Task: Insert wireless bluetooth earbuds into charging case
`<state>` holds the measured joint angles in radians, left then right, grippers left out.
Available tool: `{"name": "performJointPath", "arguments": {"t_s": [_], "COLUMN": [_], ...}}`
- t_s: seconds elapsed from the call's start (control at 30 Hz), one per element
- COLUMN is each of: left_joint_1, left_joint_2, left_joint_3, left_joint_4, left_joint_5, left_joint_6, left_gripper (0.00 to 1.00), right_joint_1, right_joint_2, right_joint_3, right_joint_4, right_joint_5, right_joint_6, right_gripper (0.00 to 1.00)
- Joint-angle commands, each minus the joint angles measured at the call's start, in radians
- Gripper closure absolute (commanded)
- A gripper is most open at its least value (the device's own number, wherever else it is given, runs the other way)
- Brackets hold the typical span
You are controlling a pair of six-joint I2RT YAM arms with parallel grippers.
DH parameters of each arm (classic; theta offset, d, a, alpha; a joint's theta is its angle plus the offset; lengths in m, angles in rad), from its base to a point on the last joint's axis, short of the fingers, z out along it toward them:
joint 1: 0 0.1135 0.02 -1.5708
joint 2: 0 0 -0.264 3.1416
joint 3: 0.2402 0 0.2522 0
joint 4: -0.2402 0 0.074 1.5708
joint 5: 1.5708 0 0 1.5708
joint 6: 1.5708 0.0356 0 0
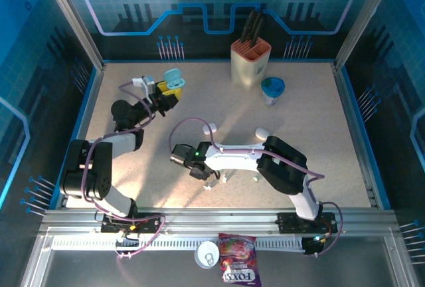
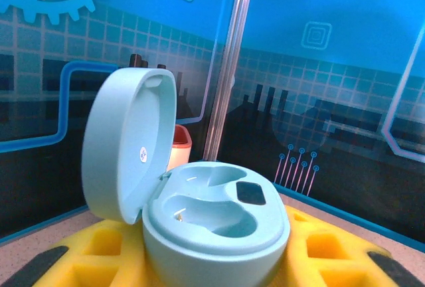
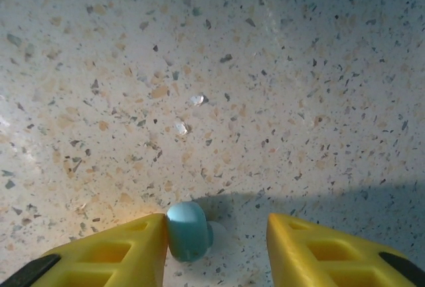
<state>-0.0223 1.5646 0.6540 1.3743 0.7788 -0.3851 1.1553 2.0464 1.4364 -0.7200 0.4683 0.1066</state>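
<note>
1. Left gripper (image 1: 164, 92): over the tabletop (image 1: 312, 114) toward its far-left corner. The yellow fingers (image 2: 93, 250) are pressed against both sides of item 2.

2. Charging case (image 2: 216, 234): pale blue and pebble-shaped, pinched in the left gripper. The lid is swung open and stands upright on its hinge. Two moulded wells face up, with a dark rectangular patch beside one.

3. Right gripper (image 3: 216, 220): low over the tabletop, left of middle and nearer the near edge than the far one. The fingers are spread and point down at the speckled surface.

4. Pale blue earbud (image 3: 188, 230): lies on the tabletop between the right gripper's fingers. It touches the left-hand finger as the wrist view shows it, with a clear gap to the other finger. It is not pinched.

5. White cases, two (image 1: 210, 127) (image 1: 262, 132): closed, in the middle of the tabletop and apart from each other, just beyond the right arm.

6. Small pale bits (image 1: 226, 179): on the tabletop beside the right arm, toward the near edge. They are too small to identify.

7. Knife block (image 1: 250, 61): tan with dark handles, upright at the far edge, right of middle.

8. Blue cup (image 1: 272, 89): just beside the knife block, on its right.

9. Snack bag (image 1: 239, 267) and white-topped can (image 1: 207, 255): side by side off the tabletop, on the ledge below its near edge.
</note>
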Motion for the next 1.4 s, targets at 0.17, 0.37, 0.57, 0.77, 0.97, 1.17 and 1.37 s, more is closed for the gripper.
{"name": "performJointPath", "arguments": {"t_s": [0.17,0.37,0.57,0.77,0.97,1.17,1.37], "left_joint_1": [0.007,0.007,0.007,0.006,-0.003,-0.014,-0.018], "left_joint_2": [0.009,0.014,0.016,0.018,0.029,0.029,0.013], "left_joint_3": [0.026,0.03,0.03,0.029,0.026,0.009,-0.003], "left_joint_4": [0.027,0.027,0.027,0.027,0.026,0.025,-0.007], "left_joint_5": [0.017,0.024,0.029,0.03,0.03,0.015,-0.008], "left_joint_6": [-0.021,-0.024,-0.029,-0.027,-0.025,0.008,0.05], "left_gripper": [0.74,0.74,0.74,0.75,0.75,0.75,0.75], "right_joint_1": [-0.006,-0.007,-0.006,-0.01,-0.029,-0.127,-0.26], "right_joint_2": [0.037,0.037,0.043,0.042,-0.025,-0.164,-0.267], "right_joint_3": [0.047,0.056,0.059,0.061,0.034,-0.081,-0.201], "right_joint_4": [-0.041,-0.05,-0.055,-0.056,-0.031,0.019,0.053], "right_joint_5": [0.028,0.035,0.03,0.03,0.006,-0.034,-0.095], "right_joint_6": [0.006,0.005,0.006,0.011,0.06,0.247,0.458], "right_gripper": [0.62,0.68,0.75,0.84,0.83,0.83,0.82]}}
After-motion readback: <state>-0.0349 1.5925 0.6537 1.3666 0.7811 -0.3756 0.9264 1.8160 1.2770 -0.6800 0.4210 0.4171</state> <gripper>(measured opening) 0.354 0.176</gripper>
